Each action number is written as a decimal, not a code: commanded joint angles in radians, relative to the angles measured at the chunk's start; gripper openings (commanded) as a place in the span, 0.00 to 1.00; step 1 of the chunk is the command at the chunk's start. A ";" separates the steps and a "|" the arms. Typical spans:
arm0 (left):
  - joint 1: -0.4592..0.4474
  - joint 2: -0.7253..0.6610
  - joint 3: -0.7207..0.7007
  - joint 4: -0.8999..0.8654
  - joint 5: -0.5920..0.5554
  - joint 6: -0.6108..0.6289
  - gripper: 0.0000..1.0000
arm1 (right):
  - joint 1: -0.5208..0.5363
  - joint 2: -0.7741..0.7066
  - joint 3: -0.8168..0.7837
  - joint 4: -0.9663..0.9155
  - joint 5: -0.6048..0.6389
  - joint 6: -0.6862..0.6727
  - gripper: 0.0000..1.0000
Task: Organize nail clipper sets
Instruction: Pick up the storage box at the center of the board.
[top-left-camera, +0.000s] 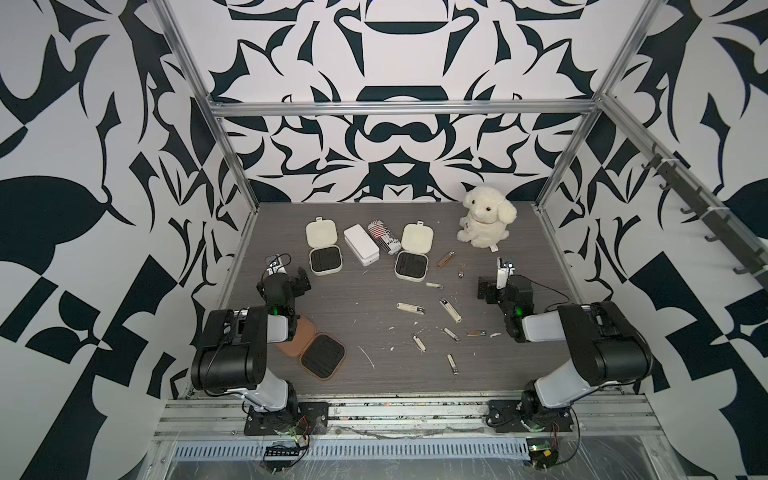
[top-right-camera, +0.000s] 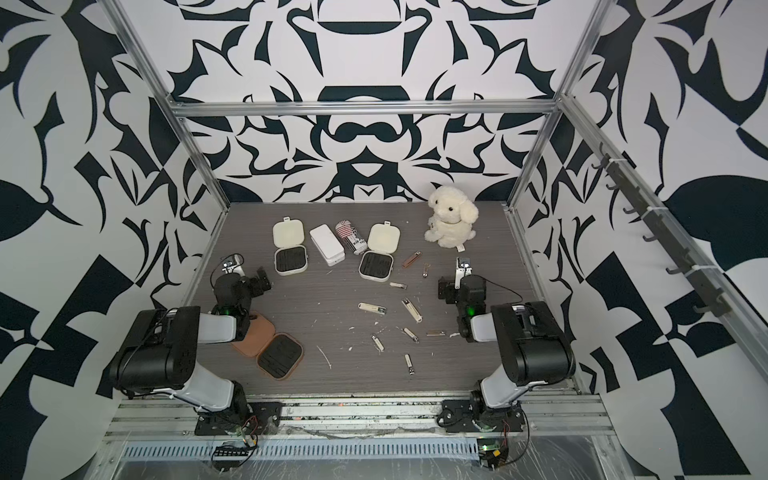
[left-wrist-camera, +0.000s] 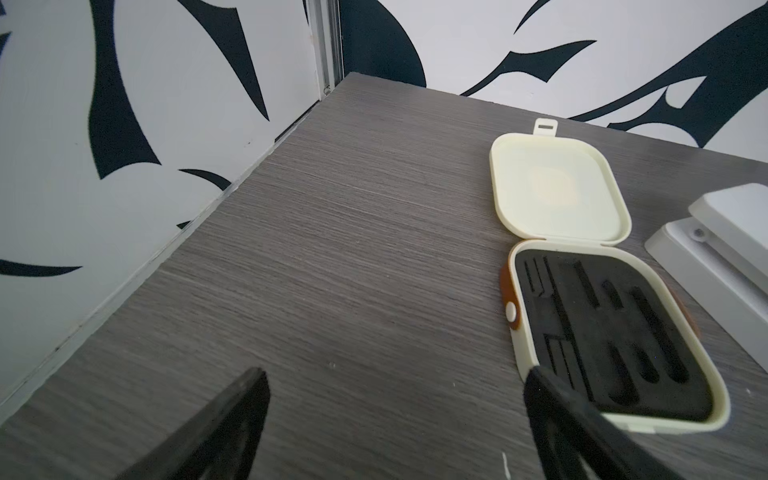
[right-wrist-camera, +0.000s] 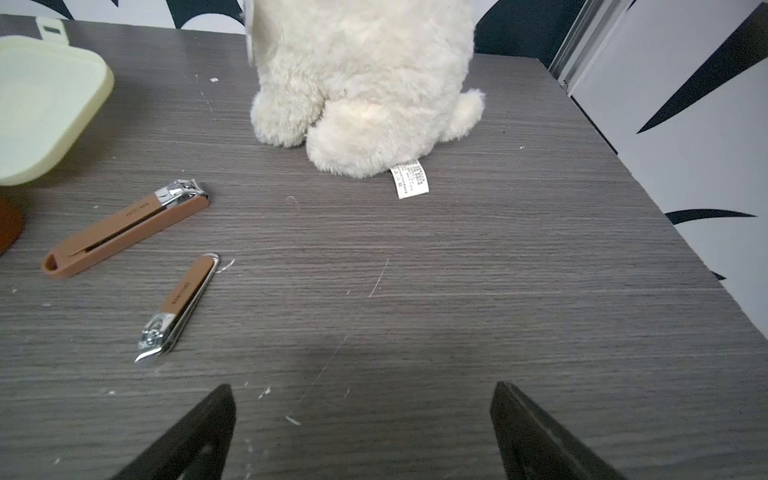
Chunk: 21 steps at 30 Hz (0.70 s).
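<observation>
tan case (top-left-camera: 321, 351): lid partly under left arm (top-left-camera: 232, 345) | plush dog (right-wrist-camera: 365, 83): head cut off | white box (left-wrist-camera: 715, 253): cropped

2 cream cases (top-left-camera: 325, 261), tan case (top-left-camera: 323, 352) open; clippers (top-left-camera: 450, 309) loose

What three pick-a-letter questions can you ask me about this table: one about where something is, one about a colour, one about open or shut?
1. Where is the plush dog? A) back right of the table B) inside a case C) in a gripper
2. What colour is the front case? A) cream B) tan-brown C) blue
3. The right gripper is: A) shut on a clipper B) holding the dog C) open and empty

Answers: 1 A, it sits near the far right corner; 2 B, its lid is tan-brown; 3 C, its jaws stand apart over bare table.
</observation>
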 joint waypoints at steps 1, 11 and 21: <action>-0.003 -0.014 0.000 0.013 0.000 0.011 1.00 | 0.001 -0.023 0.017 0.038 0.002 -0.002 1.00; -0.002 -0.012 0.001 0.012 0.000 0.010 1.00 | 0.001 -0.024 0.018 0.033 0.004 -0.002 1.00; -0.003 -0.013 0.000 0.013 -0.001 0.010 1.00 | 0.001 -0.025 0.016 0.033 0.004 -0.002 1.00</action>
